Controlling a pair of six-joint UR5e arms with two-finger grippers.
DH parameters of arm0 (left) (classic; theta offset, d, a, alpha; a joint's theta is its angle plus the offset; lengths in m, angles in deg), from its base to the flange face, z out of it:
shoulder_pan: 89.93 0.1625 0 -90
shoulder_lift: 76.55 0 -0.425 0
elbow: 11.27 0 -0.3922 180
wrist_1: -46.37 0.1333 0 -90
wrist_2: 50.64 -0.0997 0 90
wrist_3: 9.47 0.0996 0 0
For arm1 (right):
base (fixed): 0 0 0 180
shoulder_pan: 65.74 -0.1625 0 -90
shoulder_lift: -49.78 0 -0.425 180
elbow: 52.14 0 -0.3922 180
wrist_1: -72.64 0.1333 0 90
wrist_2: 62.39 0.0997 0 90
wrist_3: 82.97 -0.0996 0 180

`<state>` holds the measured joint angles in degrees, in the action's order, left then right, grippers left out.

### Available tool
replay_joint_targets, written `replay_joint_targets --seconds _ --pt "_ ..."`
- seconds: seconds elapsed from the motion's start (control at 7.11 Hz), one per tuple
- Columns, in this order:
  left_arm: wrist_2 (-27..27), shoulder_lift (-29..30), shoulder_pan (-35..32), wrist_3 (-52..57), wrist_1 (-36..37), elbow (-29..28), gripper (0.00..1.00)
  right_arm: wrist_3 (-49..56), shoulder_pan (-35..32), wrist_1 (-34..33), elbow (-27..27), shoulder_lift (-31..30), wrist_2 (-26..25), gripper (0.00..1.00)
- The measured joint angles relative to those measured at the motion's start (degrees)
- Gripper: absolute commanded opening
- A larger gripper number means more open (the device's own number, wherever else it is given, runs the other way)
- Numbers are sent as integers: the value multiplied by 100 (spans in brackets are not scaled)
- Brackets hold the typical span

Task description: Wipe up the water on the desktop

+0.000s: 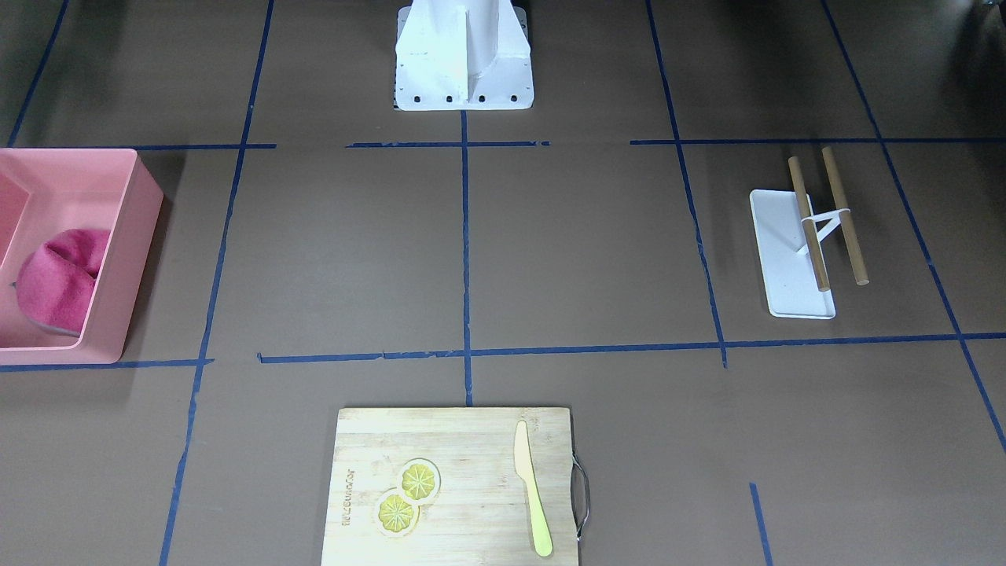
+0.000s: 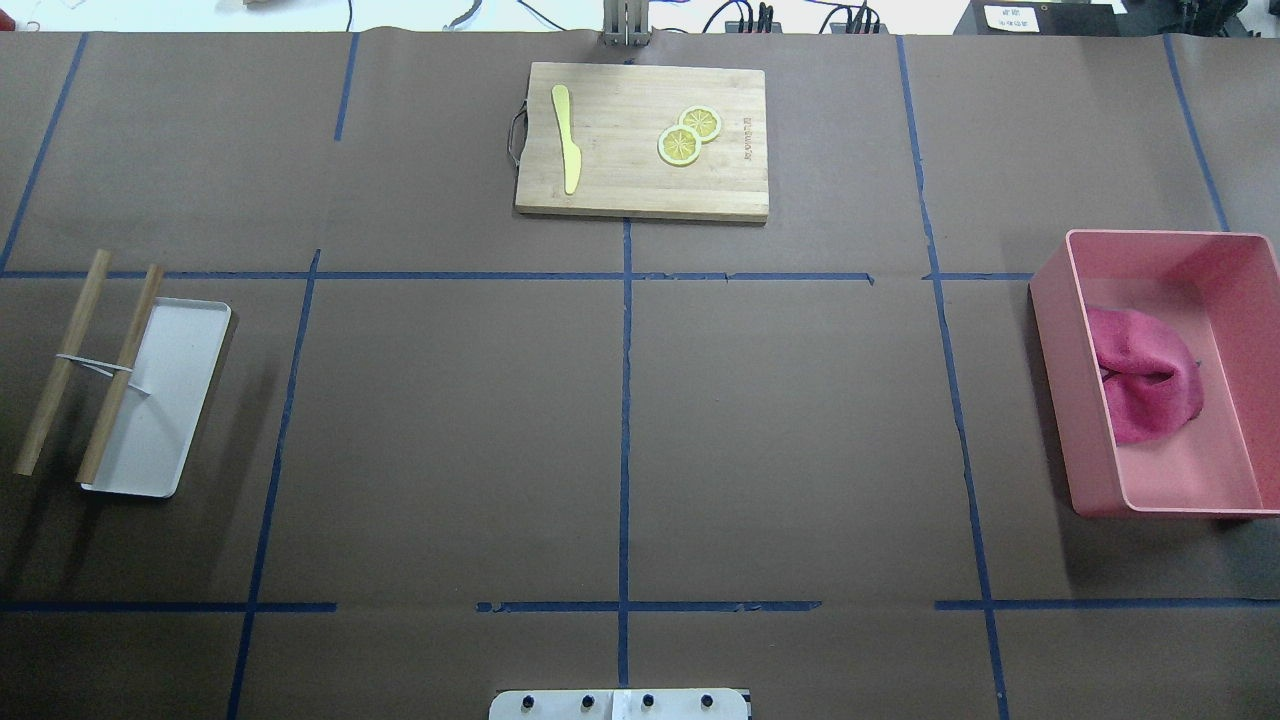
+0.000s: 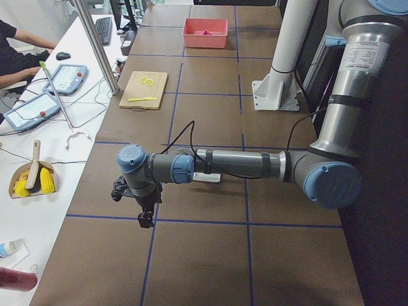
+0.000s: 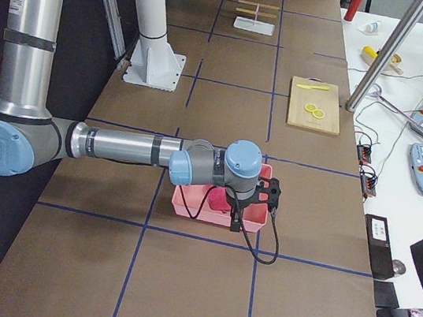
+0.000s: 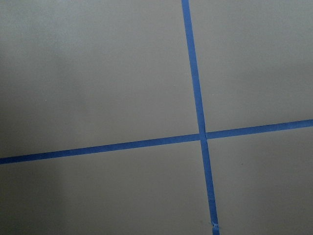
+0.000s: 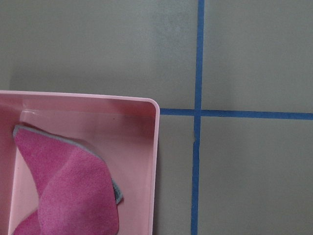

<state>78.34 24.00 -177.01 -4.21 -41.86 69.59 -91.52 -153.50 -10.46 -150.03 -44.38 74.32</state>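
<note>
The dark-brown desktop [image 2: 790,430] with blue tape lines [image 2: 625,400] shows no water that I can make out. A magenta cloth [image 2: 1140,385] lies crumpled in a pink bin [image 2: 1070,400] at the right; it also shows in the right wrist view [image 6: 68,191]. My left gripper [image 3: 145,217] hangs above the desktop's near left end, seen only in the exterior left view; I cannot tell if it is open. My right gripper [image 4: 236,219] hangs over the pink bin's [image 4: 189,203] outer edge, seen only in the exterior right view; I cannot tell if it is open.
A bamboo cutting board [image 2: 640,140] with a yellow knife [image 2: 567,135] and two lemon slices [image 2: 688,135] lies at the far middle. A white tray [image 2: 165,400] with a two-rod wooden rack [image 2: 90,370] sits at the left. The robot's base [image 1: 464,59] stands at the middle of the table's near edge.
</note>
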Motion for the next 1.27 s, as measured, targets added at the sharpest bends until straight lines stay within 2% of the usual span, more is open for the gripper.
replay_joint_targets --seconds 0.28,0.56,0.84,1.27 --pt "520 -261 -313 32 14 95 100 -8 -209 -733 -19 156 168 100" --pt "880 -700 -563 34 40 614 100 44 -291 -902 52 146 356 100" --pt "837 -877 -584 28 50 862 100 121 -301 -875 232 115 329 100" --pt "690 -896 -570 27 52 887 100 299 -306 -863 298 84 192 100"
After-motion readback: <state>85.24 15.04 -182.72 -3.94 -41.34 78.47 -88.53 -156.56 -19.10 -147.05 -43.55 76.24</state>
